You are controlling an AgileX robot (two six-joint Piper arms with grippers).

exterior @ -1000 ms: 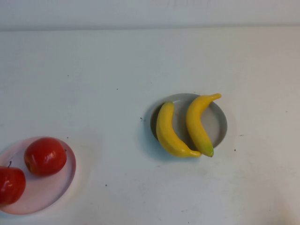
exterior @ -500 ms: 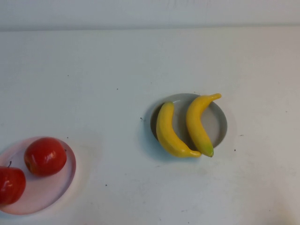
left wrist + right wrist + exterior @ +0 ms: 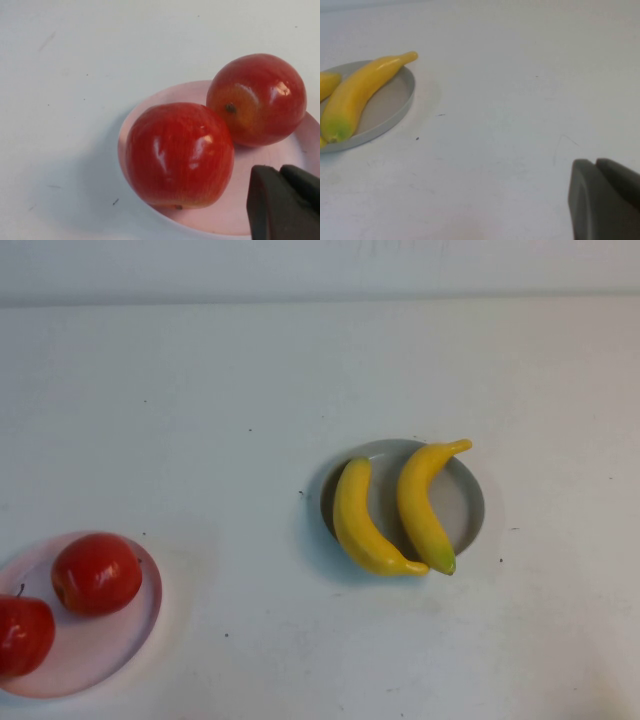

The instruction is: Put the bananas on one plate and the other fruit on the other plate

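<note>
Both bananas [image 3: 395,508] lie on the grey-blue plate [image 3: 466,502] and both apples [image 3: 96,573] on the pink plate [image 3: 110,650], so sorting appears complete; the left gripper [image 3: 285,202] beside the apples and right gripper [image 3: 605,200] over bare table hold nothing, fingers closed.

A white table [image 3: 200,390] fills nearly the whole high view, its matte surface dotted with a few tiny dark specks. One speck [image 3: 226,635] lies toward 7 o'clock from the centre and another, the right-hand speck [image 3: 515,529], toward 3 o'clock. At 12 o'clock a pale wall [image 3: 320,265] meets the table along a straight edge.
</note>
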